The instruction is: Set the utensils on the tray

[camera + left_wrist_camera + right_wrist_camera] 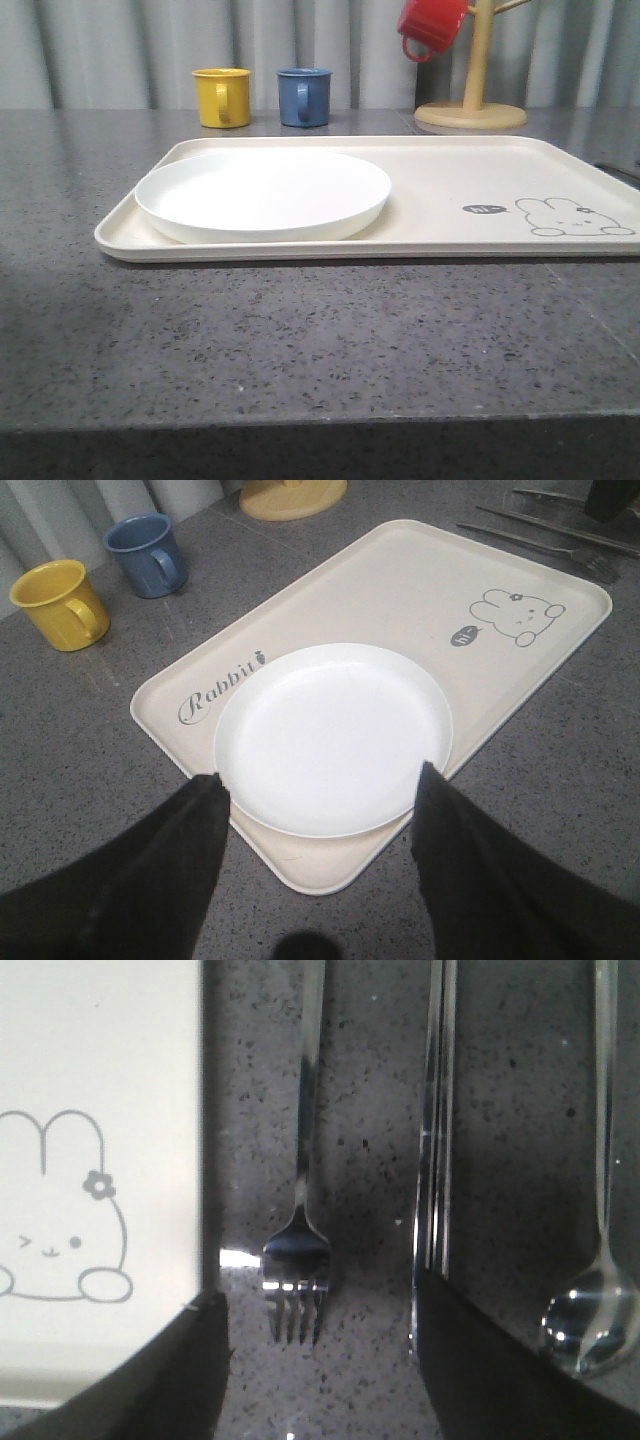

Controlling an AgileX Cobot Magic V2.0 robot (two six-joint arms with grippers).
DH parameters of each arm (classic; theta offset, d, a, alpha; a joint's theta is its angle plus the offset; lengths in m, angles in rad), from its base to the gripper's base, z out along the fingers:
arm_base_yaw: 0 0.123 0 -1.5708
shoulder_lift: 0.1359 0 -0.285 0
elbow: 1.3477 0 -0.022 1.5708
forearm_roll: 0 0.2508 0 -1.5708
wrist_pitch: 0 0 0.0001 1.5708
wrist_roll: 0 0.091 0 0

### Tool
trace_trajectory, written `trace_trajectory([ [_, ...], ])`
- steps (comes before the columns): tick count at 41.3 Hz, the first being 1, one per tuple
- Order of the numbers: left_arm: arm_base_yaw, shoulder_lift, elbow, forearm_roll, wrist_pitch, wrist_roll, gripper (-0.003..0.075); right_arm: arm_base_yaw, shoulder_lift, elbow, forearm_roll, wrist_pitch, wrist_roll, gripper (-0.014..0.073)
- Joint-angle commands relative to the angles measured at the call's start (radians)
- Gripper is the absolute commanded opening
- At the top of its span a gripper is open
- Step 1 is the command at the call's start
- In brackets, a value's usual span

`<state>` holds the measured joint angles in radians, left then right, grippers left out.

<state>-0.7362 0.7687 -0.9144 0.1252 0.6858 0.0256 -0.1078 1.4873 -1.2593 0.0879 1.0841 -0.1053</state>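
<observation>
Your tray [430,190] lies flat on the dark speckled table [300,340], and a round white plate [262,192] rests on its left half, leaving the end with the rabbit drawing [575,217] bare. Behind the tray you have a yellow mug [222,97] and a blue mug [303,96] standing side by side, and to their right a wooden mug tree [475,70] with a red mug [430,27] hanging from it. In the left wrist view your left gripper [320,785] hangs over the near edge of the plate, its jaws spread wide, about as far apart as the plate is broad, with nothing between them. The same view shows the "Rabbit" script [220,685] beside the plate. None of the utensils is on the tray: they lie on the table just beyond its rabbit end, parallel to one another and to that edge. In the right wrist view you see the fork [300,1260] nearest the tray, close beside its rim but apart from it, then a pair of chopsticks, then the spoon [598,1300] farthest out. Your right gripper [320,1310] hovers above them with its jaws wide apart and holding nothing; the fork's tines lie in the gap between the fingers, the chopsticks' ends sit at the edge of one finger [480,1370], and the spoon's bowl lies just outside it.
</observation>
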Motion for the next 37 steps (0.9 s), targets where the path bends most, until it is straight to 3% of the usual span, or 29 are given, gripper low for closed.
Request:
trace_trajectory([
  [1, -0.008, 0.000, -0.028, -0.002, -0.076, -0.009, 0.0408, -0.007, 0.024, -0.070, 0.011, 0.001, -0.015, 0.0430],
  [9, -0.008, 0.000, -0.028, -0.002, -0.076, -0.009, 0.0408, 0.015, 0.103, -0.128, -0.012, 0.014, -0.015, 0.0344],
  [29, -0.008, 0.000, -0.028, -0.002, -0.080, -0.009, 0.0408, 0.046, 0.235, -0.189, -0.026, 0.018, -0.009, 0.0337],
  [37, -0.008, 0.000, -0.028, -0.002, -0.082, -0.009, 0.0408, 0.046, 0.255, -0.189, -0.026, 0.018, 0.008, 0.0173],
])
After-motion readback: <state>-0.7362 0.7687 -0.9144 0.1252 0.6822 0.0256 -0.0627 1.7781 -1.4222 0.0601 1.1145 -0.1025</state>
